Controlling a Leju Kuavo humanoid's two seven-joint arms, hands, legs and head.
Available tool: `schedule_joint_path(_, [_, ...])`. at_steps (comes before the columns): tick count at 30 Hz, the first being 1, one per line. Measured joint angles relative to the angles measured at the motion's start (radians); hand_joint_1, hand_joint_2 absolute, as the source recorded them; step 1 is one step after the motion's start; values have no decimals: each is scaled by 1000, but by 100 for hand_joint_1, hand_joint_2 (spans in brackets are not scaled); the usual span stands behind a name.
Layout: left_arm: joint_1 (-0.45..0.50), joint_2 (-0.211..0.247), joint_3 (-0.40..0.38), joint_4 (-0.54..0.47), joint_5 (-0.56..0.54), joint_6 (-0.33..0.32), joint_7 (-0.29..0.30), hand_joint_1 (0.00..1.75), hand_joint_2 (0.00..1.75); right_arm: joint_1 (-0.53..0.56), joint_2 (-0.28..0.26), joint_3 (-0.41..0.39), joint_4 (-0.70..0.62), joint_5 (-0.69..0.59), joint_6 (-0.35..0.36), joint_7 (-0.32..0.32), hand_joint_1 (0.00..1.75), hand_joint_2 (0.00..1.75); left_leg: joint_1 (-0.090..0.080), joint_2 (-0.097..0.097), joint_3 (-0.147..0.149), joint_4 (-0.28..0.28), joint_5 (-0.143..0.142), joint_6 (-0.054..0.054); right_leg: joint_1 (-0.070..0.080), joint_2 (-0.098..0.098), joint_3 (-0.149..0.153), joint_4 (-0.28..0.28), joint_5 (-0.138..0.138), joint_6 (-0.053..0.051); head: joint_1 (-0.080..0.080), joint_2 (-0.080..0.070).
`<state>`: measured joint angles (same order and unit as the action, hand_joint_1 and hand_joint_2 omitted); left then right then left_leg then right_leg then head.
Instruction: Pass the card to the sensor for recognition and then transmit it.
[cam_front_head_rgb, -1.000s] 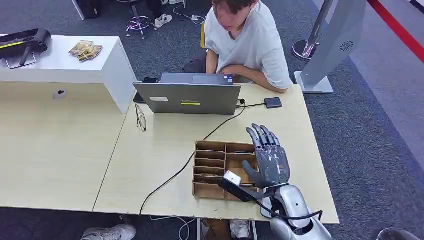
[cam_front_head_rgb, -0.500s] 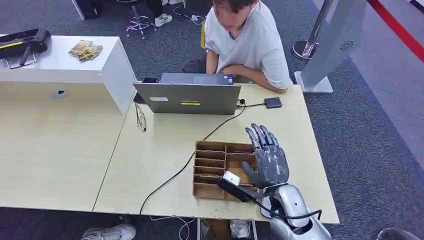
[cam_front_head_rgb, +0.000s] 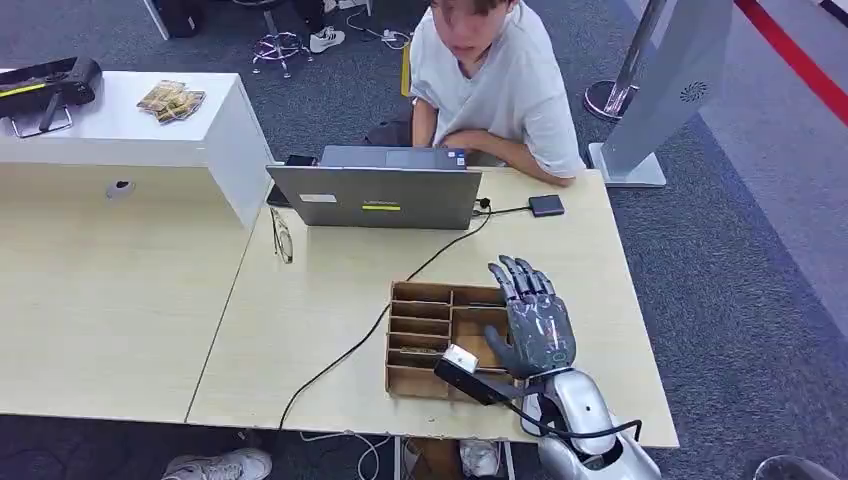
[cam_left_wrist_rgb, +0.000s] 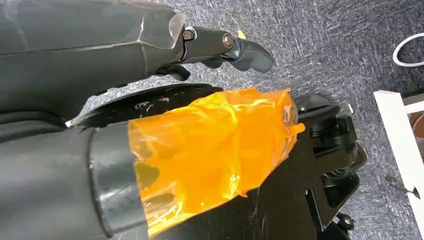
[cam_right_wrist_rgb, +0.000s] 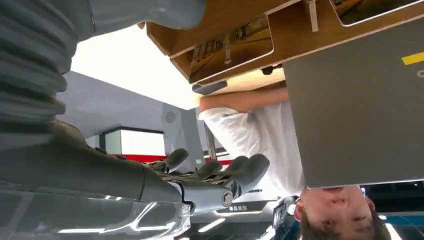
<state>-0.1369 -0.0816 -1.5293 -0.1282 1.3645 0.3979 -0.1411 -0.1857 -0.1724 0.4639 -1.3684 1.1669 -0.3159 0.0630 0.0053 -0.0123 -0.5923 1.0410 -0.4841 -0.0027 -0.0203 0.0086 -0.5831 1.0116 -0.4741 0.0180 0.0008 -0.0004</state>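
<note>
Now the right robot hand (cam_front_head_rgb: 537, 325) hovers over the 3 o'clock end of the box (cam_front_head_rgb: 425, 340), fingers straight and spread, holding nothing. Cards (cam_right_wrist_rgb: 232, 47) stand on edge in the box's compartments, seen in the right wrist view as thin, glossy rectangles with rounded corners. The step in hand is, I judge, reaching in for a card. To do it well, the robot hand should come down into one compartment, clear of the dividers, and pinch a card by its edge, since a thin, slick card offers little to hold. The box is brown board with thin walls and probably light, so a sideways push may shift it on the smooth, pale wood bench (cam_front_head_rgb: 320, 290). A black cable (cam_front_head_rgb: 345, 350) runs beside it at 9 o'clock. The small dark slab (cam_front_head_rgb: 546, 205) at 12 o'clock, near the grey laptop (cam_front_head_rgb: 375, 197), may be the sensor; I cannot tell. The left robot hand (cam_left_wrist_rgb: 220, 47) hangs over grey carpet; it is open.
</note>
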Motion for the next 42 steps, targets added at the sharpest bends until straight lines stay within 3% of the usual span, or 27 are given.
schedule_joint_path(4, [0,0,0,0,0,0,0,0,0,0,0,2,3,1,0,0,45,175,0,0,0,0,0,0,0,0,0,0,0,0,0,0])
schedule_joint_path(8, [0,0,0,0,2,0,0,0,0,0,0,5,8,3,2,1,45,175,0,0,0,0,0,0,0,0,0,0,0,0,0,0])
schedule_joint_path(10, [0,0,0,0,3,0,0,0,0,0,0,6,10,3,2,1,58,175,0,0,0,0,0,0,0,0,0,0,0,0,0,0])
schedule_joint_path(19, [0,0,0,0,3,0,0,0,0,-4,0,13,21,6,2,1,56,175,0,0,0,0,0,0,0,0,0,0,0,0,0,0])
schedule_joint_path(21, [0,0,0,0,3,0,0,0,0,-4,0,13,23,6,2,1,40,175,0,0,0,0,0,0,0,0,0,0,0,0,0,0])
schedule_joint_path(29, [0,0,0,0,2,0,0,0,0,-5,0,16,29,15,6,8,52,175,0,0,0,0,0,0,0,0,0,0,0,0,0,0])
schedule_joint_path(42, [0,0,0,0,0,0,0,0,0,-16,0,26,46,19,17,16,51,175,0,0,0,0,0,0,0,0,0,0,0,0,0,0])
